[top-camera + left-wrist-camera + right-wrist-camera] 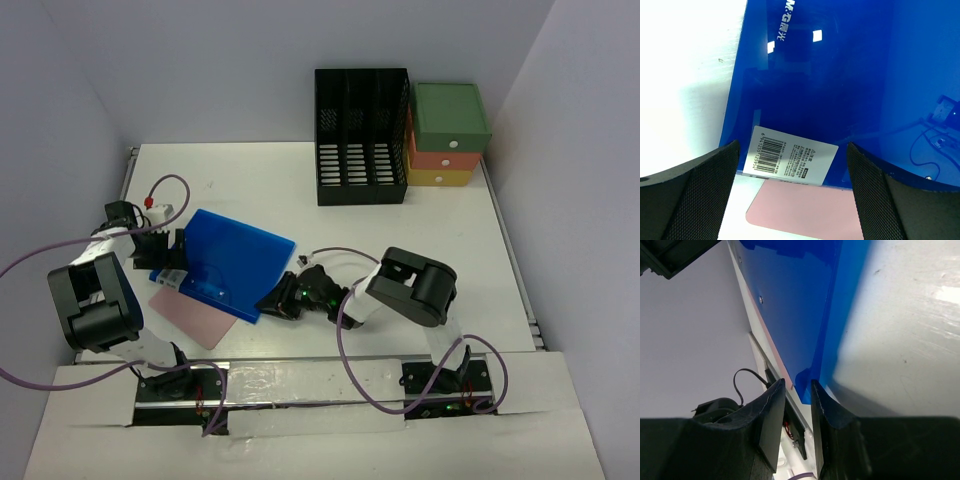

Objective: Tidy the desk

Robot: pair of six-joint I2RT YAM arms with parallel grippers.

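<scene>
Desk (440, 230): white tabletop spanning the cell from the arm bases to the far wall, with a blue folder (235, 255) left of centre
The folder lies over a pink sheet (195, 315), with a barcode label (790, 160) at its near-left edge; the left gripper (792, 146) stands released, fingers wide apart on either side of that label edge; the right gripper (797, 390) has its jaws narrowed at the folder's near-right corner, and whether they pinch it cannot be told; a black file rack (360, 135) stands at the far edge, just beside a green-orange-yellow drawer unit (450, 135)
</scene>
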